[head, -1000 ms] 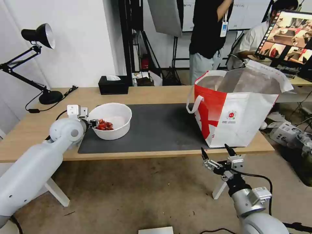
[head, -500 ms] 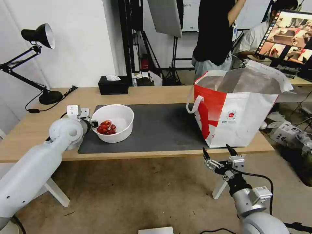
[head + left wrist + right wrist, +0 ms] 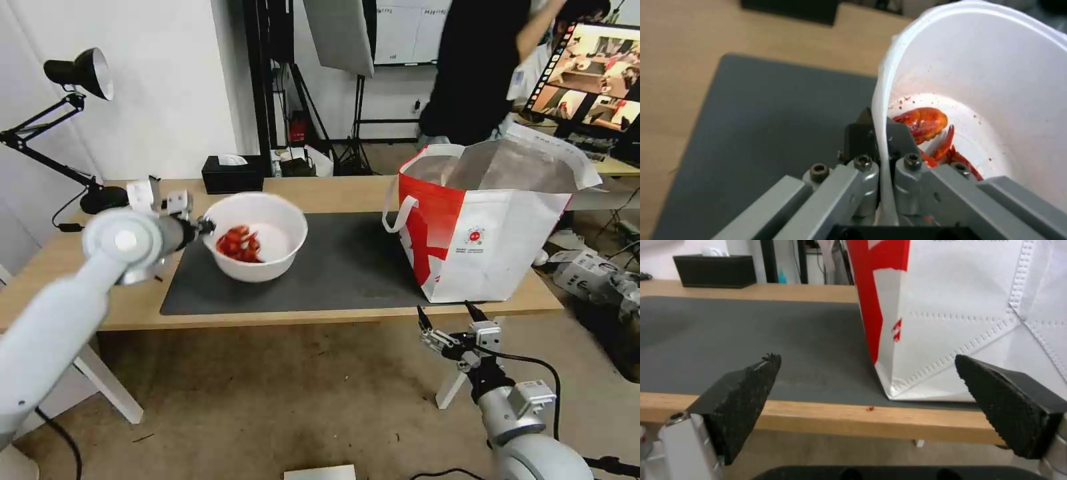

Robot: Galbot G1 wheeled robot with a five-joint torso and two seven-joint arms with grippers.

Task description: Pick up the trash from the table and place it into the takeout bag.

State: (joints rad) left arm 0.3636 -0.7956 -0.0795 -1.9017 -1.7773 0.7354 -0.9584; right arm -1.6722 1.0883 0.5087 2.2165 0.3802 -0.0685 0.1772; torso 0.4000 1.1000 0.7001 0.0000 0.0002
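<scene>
Head view had the left gripper (image 3: 203, 227) clamped on the near-left rim of the white bowl (image 3: 257, 237), one finger inside the wall and one outside, as the left wrist view confirmed, where the thin white rim (image 3: 882, 140) ran straight down between the two closed pads. From that pinch the bowl hung outward to the robot's right, lifted clear of the dark grey mat (image 3: 333, 267) and tipped a little, so the red shell scraps (image 3: 239, 243) lay gathered on the low side near the held edge. Further out in the same direction, well apart across the bare mat, stood the takeout bag (image 3: 487, 227), upright on the right end of the table (image 3: 67, 260) with its foil-lined mouth open upward. The relation that mattered, as I judged it, was this: the bag lay to the right of the gripper, and its mouth stood higher than the bowl. The carry would probably have to go rightward and up over the near rim. The right gripper (image 3: 448, 319) waited just off the table's front edge just in front of the bag, fingers (image 3: 742, 396) spread wide and holding nothing, nearer the bag than the left.
</scene>
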